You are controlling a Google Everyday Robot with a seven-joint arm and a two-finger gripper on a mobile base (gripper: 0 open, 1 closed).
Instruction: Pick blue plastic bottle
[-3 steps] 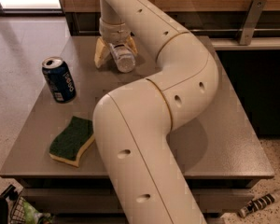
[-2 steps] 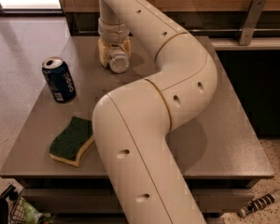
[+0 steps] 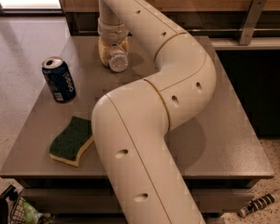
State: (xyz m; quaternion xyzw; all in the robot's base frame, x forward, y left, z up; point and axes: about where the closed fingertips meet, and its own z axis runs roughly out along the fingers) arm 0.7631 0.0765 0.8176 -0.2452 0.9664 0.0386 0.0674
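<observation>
The blue plastic bottle is a small clear bottle, at the far middle of the grey table. Its base points toward the camera. My gripper comes down from above at the end of the cream arm. Its yellowish fingers sit on both sides of the bottle and are shut on it. The bottle's neck end is hidden behind the gripper. I cannot tell whether the bottle is off the table.
A dark blue soda can stands upright at the table's left side. A green and yellow sponge lies near the front left edge. My arm crosses the middle of the table. A dark counter runs behind and to the right.
The bottle has shifted left between the gripper's fingers. The gripper has closed around it. The can and sponge have not moved.
</observation>
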